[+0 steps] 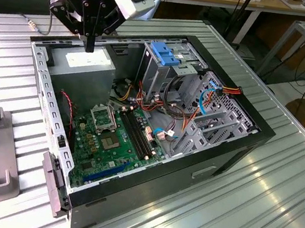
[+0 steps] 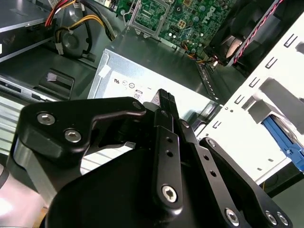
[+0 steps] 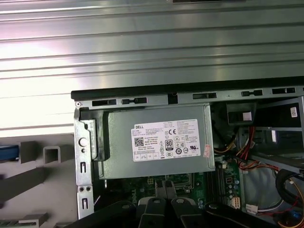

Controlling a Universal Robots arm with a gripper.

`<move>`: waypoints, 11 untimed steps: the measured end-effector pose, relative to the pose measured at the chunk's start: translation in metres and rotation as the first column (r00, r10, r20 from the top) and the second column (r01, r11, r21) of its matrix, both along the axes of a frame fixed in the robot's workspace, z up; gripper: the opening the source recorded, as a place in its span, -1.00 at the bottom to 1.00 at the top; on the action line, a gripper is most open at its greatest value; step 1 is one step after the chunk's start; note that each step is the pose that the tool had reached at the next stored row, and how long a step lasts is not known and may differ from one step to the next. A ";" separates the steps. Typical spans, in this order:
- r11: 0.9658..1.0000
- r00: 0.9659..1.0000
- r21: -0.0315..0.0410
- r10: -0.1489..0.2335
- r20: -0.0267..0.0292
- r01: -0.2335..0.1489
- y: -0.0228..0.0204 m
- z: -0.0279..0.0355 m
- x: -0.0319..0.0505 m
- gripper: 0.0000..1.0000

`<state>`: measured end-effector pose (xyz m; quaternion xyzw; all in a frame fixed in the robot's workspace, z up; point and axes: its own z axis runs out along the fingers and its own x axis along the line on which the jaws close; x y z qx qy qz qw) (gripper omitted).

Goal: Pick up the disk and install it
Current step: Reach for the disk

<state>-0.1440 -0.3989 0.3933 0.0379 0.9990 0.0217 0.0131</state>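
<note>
Jaws closed, empty, over power supply point(image 1: 94, 62)

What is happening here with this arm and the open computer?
A robot arm is working over an open computer case that lies on a ribbed metal table. Its end effector hangs just above the grey power supply box, shut and gripping nothing, so the pick-up is not yet done. The blue-topped drive cage stands further toward the exterior view's right.
</note>
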 end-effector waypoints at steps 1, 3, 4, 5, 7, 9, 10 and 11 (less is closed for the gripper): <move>1.000 1.000 0.000 0.000 0.000 0.000 0.0000 0.0000 -0.0005 -0.80; 1.000 1.000 0.000 0.000 0.000 0.000 0.0000 0.0000 -0.0016 -0.80; 1.000 1.000 0.000 0.000 0.000 0.000 0.0000 0.0000 -0.0022 -0.80; 1.000 1.000 0.000 0.000 0.000 0.000 0.0000 0.0000 -0.0026 -0.80; 1.000 1.000 0.000 0.000 0.000 0.000 0.0000 0.0000 -0.0035 -0.80; 1.000 1.000 0.000 0.000 0.000 0.000 0.0000 0.0000 -0.0046 -0.80; 1.000 1.000 0.000 0.000 0.000 0.000 0.0000 0.0000 -0.0053 -0.80; 1.000 1.000 0.000 0.000 0.000 0.000 0.0000 0.0000 -0.0057 -0.80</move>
